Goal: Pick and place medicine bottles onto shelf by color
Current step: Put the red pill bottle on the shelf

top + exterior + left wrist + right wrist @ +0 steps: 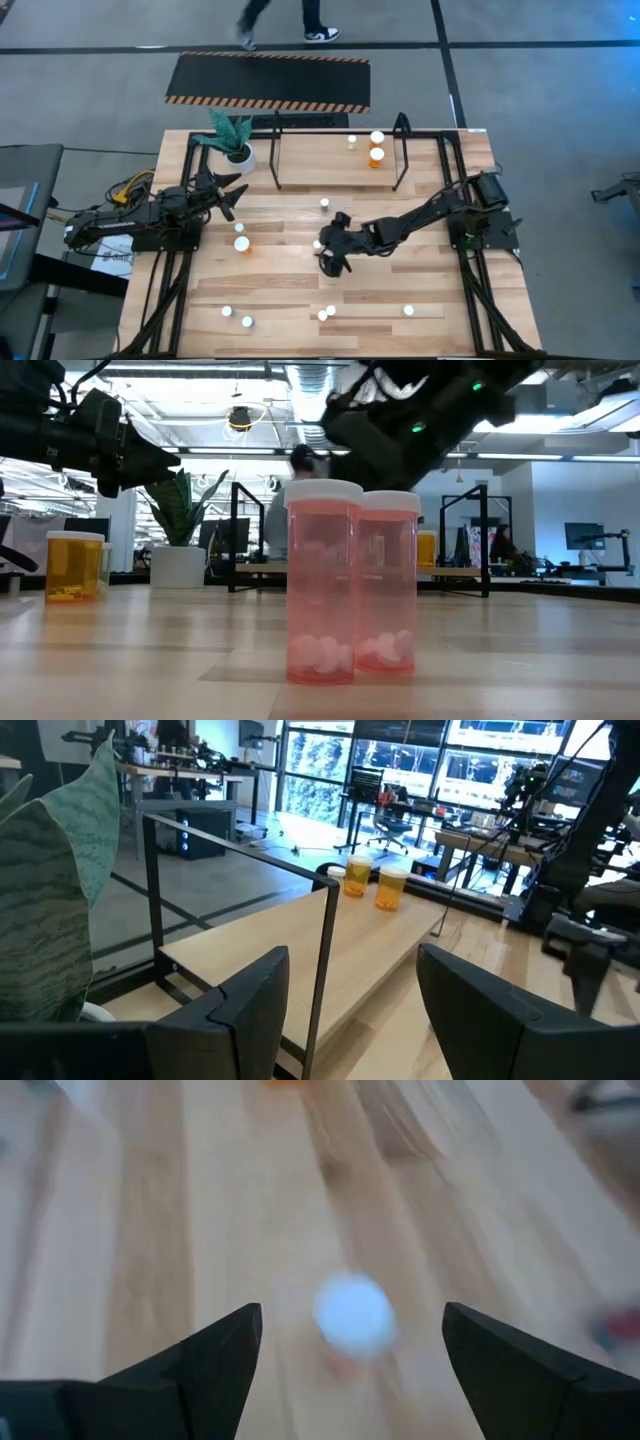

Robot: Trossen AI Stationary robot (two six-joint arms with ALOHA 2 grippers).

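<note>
From above, the right end effector [331, 258] hangs over the middle of the wooden desk [280, 290], fingers spread and holding nothing. The left end effector [228, 195] sits near the desk's left edge, beside the potted plant [234, 140], also open and empty. The shelf [340, 150] of thin black tubes stands at the far side, with two orange bottles [376, 147] on its wooden board between its posts. More medicine bottles lie scattered: two orange ones [241, 238] left of centre and several white-capped ones [326, 313] along the near edge

At desk height, two pink bottles [350, 585] stand upright and touching, close to the camera; an orange bottle [74, 565] stands far left

The left wrist view looks past parted fingers [250, 995] at the shelf frame [325, 920] and two orange bottles [375, 883] beyond it

The right wrist view shows a blurred white cap [352, 1315] on the desk between its wide-open fingers [215, 1350], untouched
</note>
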